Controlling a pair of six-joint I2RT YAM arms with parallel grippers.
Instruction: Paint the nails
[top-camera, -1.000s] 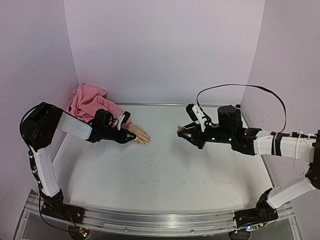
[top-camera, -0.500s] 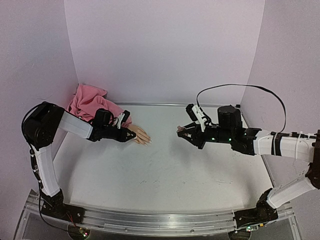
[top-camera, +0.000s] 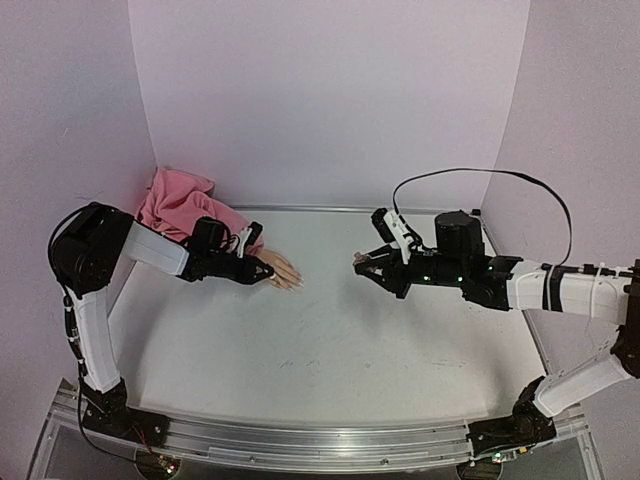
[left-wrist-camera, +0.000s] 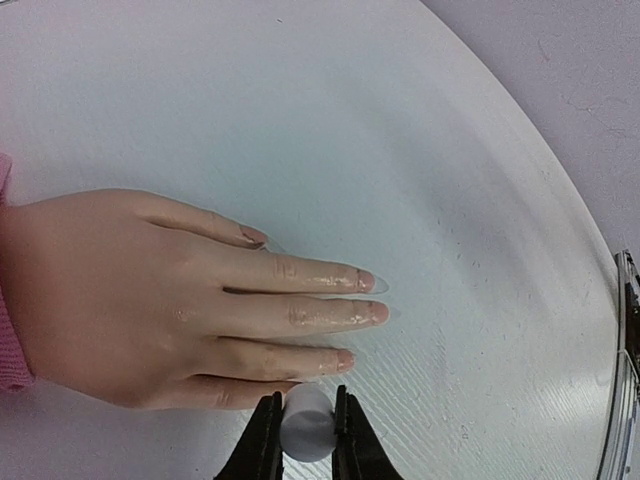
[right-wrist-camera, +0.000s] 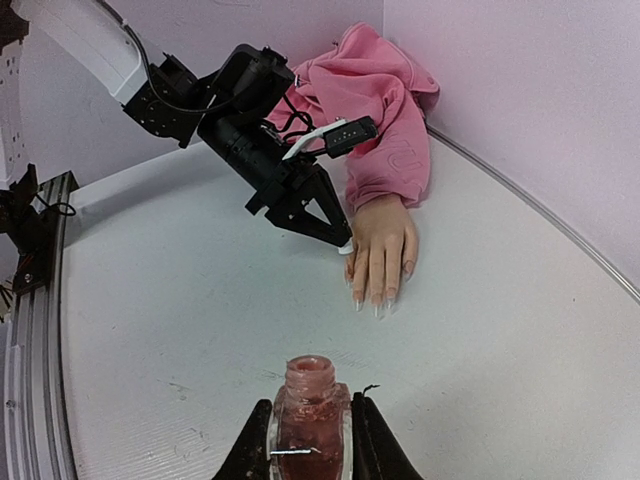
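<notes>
Rail (top-camera: 300, 440) and both arm bases sit nearest in the top view, and beyond them lies a wide stretch of the white table (top-camera: 330, 350).

Further in, my right gripper (right-wrist-camera: 310, 420) is clenched on an uncapped polish bottle (right-wrist-camera: 308, 385). Its two fingers press the glass sides. The bottle stands upright with its open neck up, and its contents look pinkish red. In the top view this gripper hangs over the right half of the table, pointing left toward the mannequin hand and well apart from it.

Across the gap, my left gripper (left-wrist-camera: 305, 405) is closed on a small white cap (left-wrist-camera: 306, 432), which sits tight between the two black fingertips. The cap is just beside the lowest finger in my wrist view. I cannot tell whether it touches the skin, and no brush shows from here.

The mannequin hand (left-wrist-camera: 130, 290) lies flat on the table, palm down, with its fingers spread slightly and pointing toward the middle of the table. The nails (left-wrist-camera: 366, 281) are at the fingertips, long, pale and pointed, and they rest on or just above the table surface. The two longest fingers carry a wet-looking sheen along their upper sides.

Behind the wrist, the pink sleeve (right-wrist-camera: 370, 130) bunches into a heap in the far left corner. It leans against the pale wall (top-camera: 330, 100) where the side panel meets it.
</notes>
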